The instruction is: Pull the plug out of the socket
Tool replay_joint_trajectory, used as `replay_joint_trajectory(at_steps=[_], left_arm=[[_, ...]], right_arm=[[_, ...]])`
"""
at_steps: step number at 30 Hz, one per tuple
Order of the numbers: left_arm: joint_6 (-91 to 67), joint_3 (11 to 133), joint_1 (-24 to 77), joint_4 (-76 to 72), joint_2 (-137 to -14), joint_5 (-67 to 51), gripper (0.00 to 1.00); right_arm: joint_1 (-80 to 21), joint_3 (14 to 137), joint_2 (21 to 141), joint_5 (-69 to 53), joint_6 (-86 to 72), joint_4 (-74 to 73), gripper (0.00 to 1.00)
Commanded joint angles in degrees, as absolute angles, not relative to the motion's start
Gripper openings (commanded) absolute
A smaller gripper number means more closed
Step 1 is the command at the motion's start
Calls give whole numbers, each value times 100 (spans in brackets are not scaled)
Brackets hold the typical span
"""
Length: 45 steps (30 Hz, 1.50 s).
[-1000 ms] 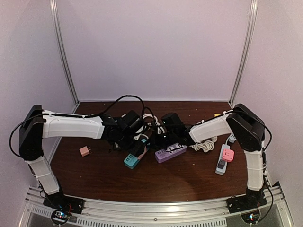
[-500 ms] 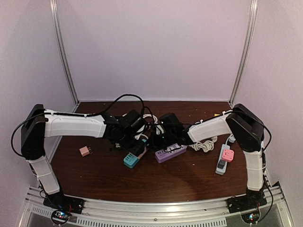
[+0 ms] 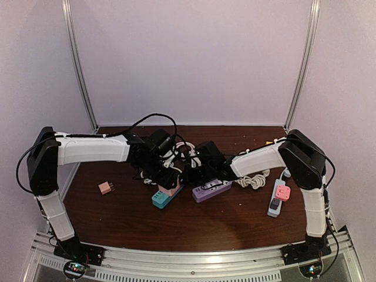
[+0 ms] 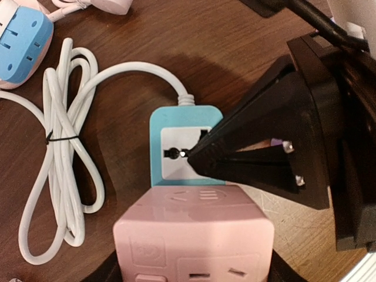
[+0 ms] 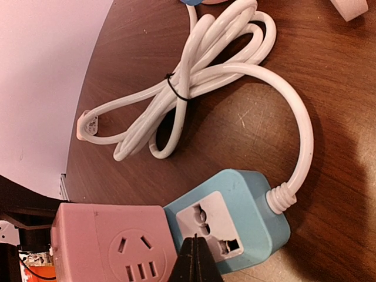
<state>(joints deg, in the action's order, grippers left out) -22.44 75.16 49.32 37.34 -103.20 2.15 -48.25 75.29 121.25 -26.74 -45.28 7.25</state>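
Scene: We see two robot arms meeting over the middle of a dark wooden table (image 3: 235, 223).
Plug location: The pink plug (image 4: 194, 232), a chunky block with outlets of its own, sits on the middle of a teal power strip (image 5: 249, 191) near the table's centre.
Left gripper: The left gripper (image 3: 167, 183) is clamped on the pink plug, with a dark finger showing at each lower side of the block in its wrist view.
Right gripper: The right gripper (image 4: 189, 153) has its fingers brought together into a single point, and that point rests on the strip's white outlet face, just beside the plug.
Why held so: We judge that the right arm pins the strip down so it cannot lift when the left arm pulls.
Seating: We cannot tell whether the prongs have left the socket, because the block hides them.
Plug direction: The plug is nearly cubic, with no clear long axis. We judge that its prongs point down into the strip.
Strip axis: From above, the strip slants from near-left to far-right, with the plug near the middle.
Cord: A tied white cord (image 5: 176, 82) leaves the strip's far-right end.
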Motion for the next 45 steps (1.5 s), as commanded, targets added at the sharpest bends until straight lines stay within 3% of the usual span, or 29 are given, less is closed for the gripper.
replay_joint_trajectory(at_steps=[1,19,37,41,45], left_arm=[[-2359,7927,4762,3322,-10210,0,14],[-2217,8455,4427,3816,-10645,-564,12],[-2754,7305,4218,3551,-9137,311,14],[-3022,7031,3925,3456,-8823,517,14],[-3331,6652,3400,3137,-8452,450,16]], right_arm=[[-4851,7444,12450,-2236,-4351,-97,0],[-4821,7189,12448,-2128,-4218,-227,0],[-4763,7704,11536,-2112,-3691,-533,0],[-4764,7901,11195,-1919,-3426,-803,6],[-4764,8031,10848,-1731,-3204,-1032,18]])
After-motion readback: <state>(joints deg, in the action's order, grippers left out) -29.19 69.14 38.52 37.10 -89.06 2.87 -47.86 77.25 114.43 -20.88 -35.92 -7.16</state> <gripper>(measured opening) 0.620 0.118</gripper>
